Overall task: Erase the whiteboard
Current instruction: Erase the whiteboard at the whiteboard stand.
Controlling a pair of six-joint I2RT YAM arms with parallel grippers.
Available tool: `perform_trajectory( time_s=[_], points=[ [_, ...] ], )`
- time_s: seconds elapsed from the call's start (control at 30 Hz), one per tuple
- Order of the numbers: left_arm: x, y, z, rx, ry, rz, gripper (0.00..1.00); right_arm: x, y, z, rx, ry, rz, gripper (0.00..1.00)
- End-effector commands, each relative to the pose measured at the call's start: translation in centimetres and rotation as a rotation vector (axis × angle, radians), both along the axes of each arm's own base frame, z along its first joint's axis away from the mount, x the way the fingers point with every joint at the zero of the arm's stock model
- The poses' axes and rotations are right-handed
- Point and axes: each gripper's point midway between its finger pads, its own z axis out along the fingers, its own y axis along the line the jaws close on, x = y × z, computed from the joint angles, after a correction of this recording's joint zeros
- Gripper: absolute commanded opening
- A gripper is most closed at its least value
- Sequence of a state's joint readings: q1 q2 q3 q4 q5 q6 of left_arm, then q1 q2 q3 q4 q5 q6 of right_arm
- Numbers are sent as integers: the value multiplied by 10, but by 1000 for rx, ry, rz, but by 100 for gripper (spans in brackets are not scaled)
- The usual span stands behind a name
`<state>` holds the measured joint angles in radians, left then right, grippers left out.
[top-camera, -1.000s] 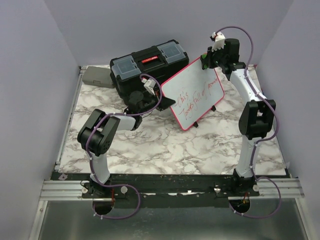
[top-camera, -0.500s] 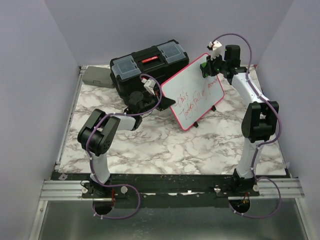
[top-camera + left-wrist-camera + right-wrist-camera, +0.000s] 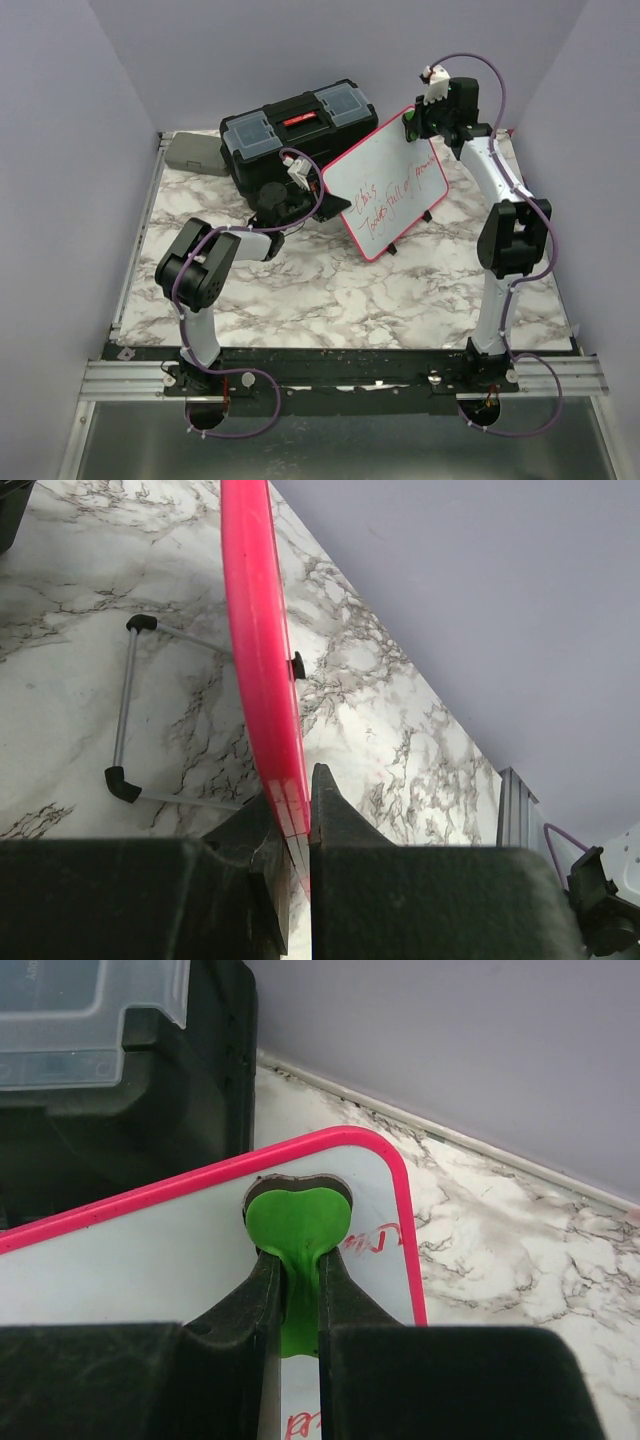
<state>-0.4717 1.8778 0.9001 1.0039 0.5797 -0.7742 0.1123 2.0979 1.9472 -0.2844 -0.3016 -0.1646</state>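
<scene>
So the whiteboard [image 3: 385, 185] stands propped on the desk [image 3: 330, 290], right of centre toward the back. The toolbox [image 3: 295, 135] sits behind it to the left, and there's a small case [image 3: 195, 153] left of that in the far corner. The left gripper [image 3: 298, 810] has its jaws pinched on the board's left edge, and the right gripper [image 3: 298, 1260] holds an eraser [image 3: 298, 1215] against its top corner.

L gripper [image 3: 297, 805] fingers tight on whiteboard [image 3: 258, 670] pink edge, wire stand [image 3: 122, 710] alongside on marble tbl [image 3: 400, 740]
</scene>
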Motion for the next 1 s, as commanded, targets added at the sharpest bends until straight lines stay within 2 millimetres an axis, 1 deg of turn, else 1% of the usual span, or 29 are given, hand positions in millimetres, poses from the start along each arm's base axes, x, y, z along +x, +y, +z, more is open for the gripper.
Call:
perform_trajectory(
  time_s=[0.0, 0.07, 0.13, 0.2, 0.23, 0.3, 0.4, 0.47, 0.5, 0.57, 0.77, 0.8, 0.83, 0.9, 0.97],
  points=[
    [-48, -21, -11, 29, -45, -242, 0, 11, -10, -29, -42, 38, -84, 1],
    [-47, -21, -11, 29, -47, -242, 0, 7, -16, -41, -63, 65, -85, 1],
    [-47, -20, -10, 29, -47, -243, 0, -2, -21, -52, -92, 92, -69, 1],
    [-47, -20, -10, 27, -50, -243, 0, -18, -19, -65, -121, 125, -1, 1],
    [-47, -20, -10, 28, -49, -244, 0, -29, -15, -74, -130, 144, 55, 1],
    [-47, -20, -10, 27, -50, -245, 0, -50, -3, -85, -117, 172, 153, 1],
    [-46, -20, -10, 26, -51, -243, 0, -75, 15, -88, -74, 184, 284, 1],
    [-46, -20, -10, 26, -52, -242, 0, -79, 22, -83, -46, 171, 322, 1],
    [-46, -20, -10, 26, -51, -243, 0, -77, 24, -79, -29, 163, 317, 1],
    [-46, -20, -9, 25, -53, -243, 0, -66, 25, -68, -1, 142, 282, 1],
    [-48, -19, -10, 27, -50, -242, 0, -10, 14, -23, 75, 58, 77, 1],
    [-48, -19, -9, 27, -52, -246, 0, -3, 11, -20, 80, 53, 42, 1],
    [-49, -18, -9, 29, -53, -246, 0, 4, 9, -13, 81, 35, 24, 1],
    [-49, -18, -8, 35, -56, -246, 0, 13, 3, -10, 75, 22, -21, 1],
    [-49, -18, -7, 35, -60, -248, 0, 17, -5, -14, 49, 26, -62, 1]
  ],
)
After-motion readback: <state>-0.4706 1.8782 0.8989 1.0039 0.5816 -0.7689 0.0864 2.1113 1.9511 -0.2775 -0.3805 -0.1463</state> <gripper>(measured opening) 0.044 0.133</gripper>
